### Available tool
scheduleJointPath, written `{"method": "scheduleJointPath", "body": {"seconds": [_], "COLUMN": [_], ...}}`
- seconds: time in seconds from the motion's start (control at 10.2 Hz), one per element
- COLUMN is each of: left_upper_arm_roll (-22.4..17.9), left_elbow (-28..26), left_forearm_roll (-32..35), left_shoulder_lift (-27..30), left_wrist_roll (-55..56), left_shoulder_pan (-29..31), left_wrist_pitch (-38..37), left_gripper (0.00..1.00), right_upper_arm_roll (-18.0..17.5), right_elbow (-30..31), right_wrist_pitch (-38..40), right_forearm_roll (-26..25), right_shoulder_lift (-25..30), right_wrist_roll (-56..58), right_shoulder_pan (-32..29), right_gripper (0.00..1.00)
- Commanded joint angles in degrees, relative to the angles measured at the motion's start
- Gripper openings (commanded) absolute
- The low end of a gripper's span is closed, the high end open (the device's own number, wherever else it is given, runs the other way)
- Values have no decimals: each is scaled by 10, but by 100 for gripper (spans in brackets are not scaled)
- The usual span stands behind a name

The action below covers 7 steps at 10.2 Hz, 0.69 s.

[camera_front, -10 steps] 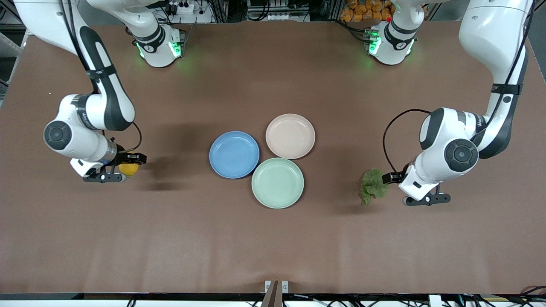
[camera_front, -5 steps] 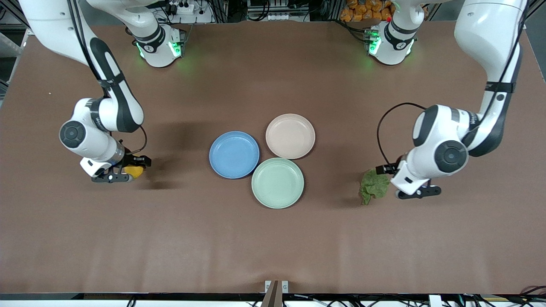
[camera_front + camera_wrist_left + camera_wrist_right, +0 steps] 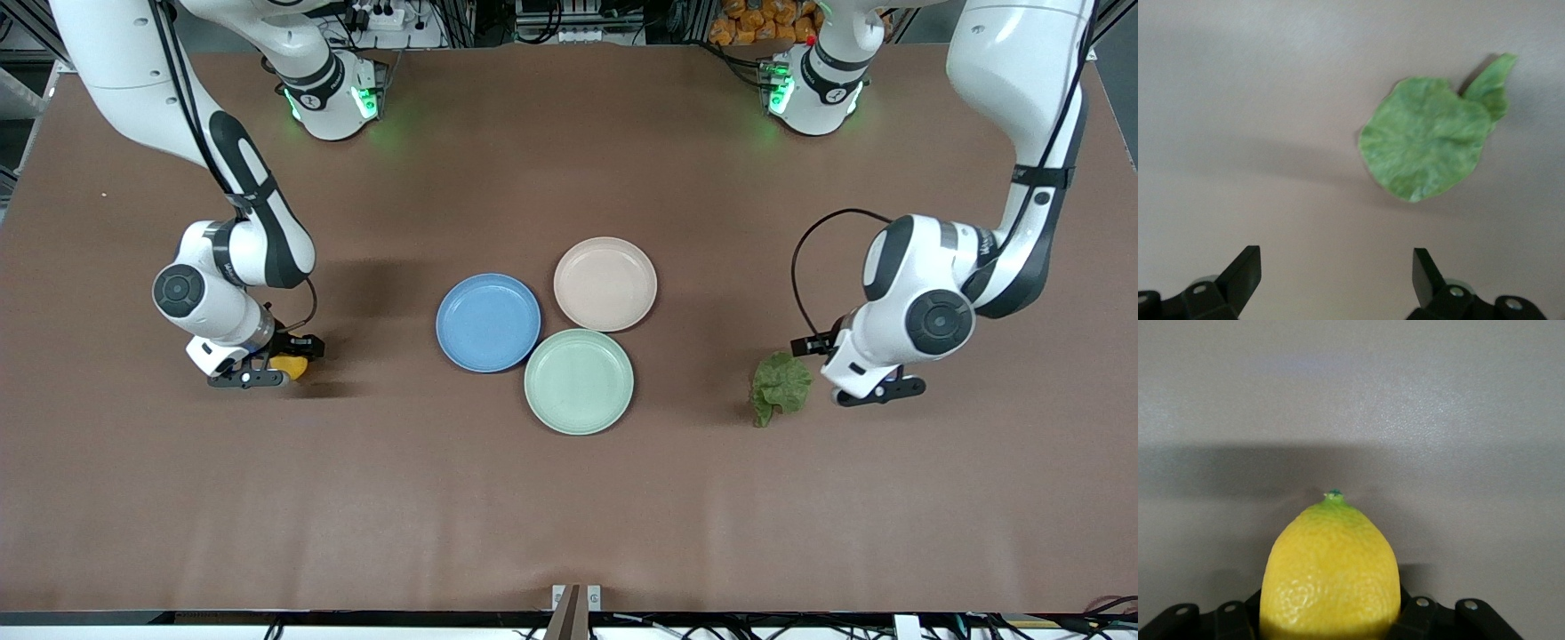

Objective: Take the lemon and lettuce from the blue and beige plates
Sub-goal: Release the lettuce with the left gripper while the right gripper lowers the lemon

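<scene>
- Lemon is seen clamped between the closed fingers of the right gripper, low over the bare table toward the right arm's end, at about 9 o'clock from the blue plate and well apart from it.
- In the right wrist view, the fruit's green tip is pointed away from the gripper, and its dimpled yellow skin is pressed on both sides by the black fingers.
- Lettuce is shown lying flat on the table toward the left arm's end, at roughly 3 o'clock from the mint plate, its stem turned toward the front camera.
- The left gripper is pictured with its fingers spread wide and nothing held, over the table just beside the leaf.
- The beige plate is set at about 1 to 2 o'clock of the three-plate cluster, touching or nearly touching the other two.
- Both the blue and beige plates are shown with nothing on them.
</scene>
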<state>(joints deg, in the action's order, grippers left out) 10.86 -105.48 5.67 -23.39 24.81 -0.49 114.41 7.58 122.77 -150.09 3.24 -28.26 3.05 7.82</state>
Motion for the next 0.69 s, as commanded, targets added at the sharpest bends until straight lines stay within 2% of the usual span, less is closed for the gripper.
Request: {"method": "scheduleJointPath", "body": {"seconds": [0.0, 0.2, 0.29, 0.49, 0.59], "left_upper_arm_roll": [-19, -11, -9, -9, -9], "left_elbow": [-113, -140, -158, -182, -180], "left_forearm_roll": [-42, -47, -52, -69, -70], "left_shoulder_lift": [102, 141, 166, 215, 223], "left_wrist_roll": [-8, -8, -8, -14, -15], "left_shoulder_pan": [-4, 11, 11, 6, 2], "left_wrist_pitch": [12, 8, 5, -2, -15], "left_gripper": [100, 100, 100, 100, 100], "right_upper_arm_roll": [-7, -6, -7, -6, -6], "right_elbow": [-6, -14, -16, -38, -56], "right_wrist_pitch": [-21, -14, -8, 55, 96], "right_forearm_roll": [-2, -1, 4, 5, 24], "right_shoulder_lift": [-14, -14, -10, 6, 18], "right_wrist_roll": [6, 6, 0, 0, 0], "right_shoulder_pan": [-16, -17, -16, -18, -22], "right_gripper": [72, 94, 100, 100, 100]}}
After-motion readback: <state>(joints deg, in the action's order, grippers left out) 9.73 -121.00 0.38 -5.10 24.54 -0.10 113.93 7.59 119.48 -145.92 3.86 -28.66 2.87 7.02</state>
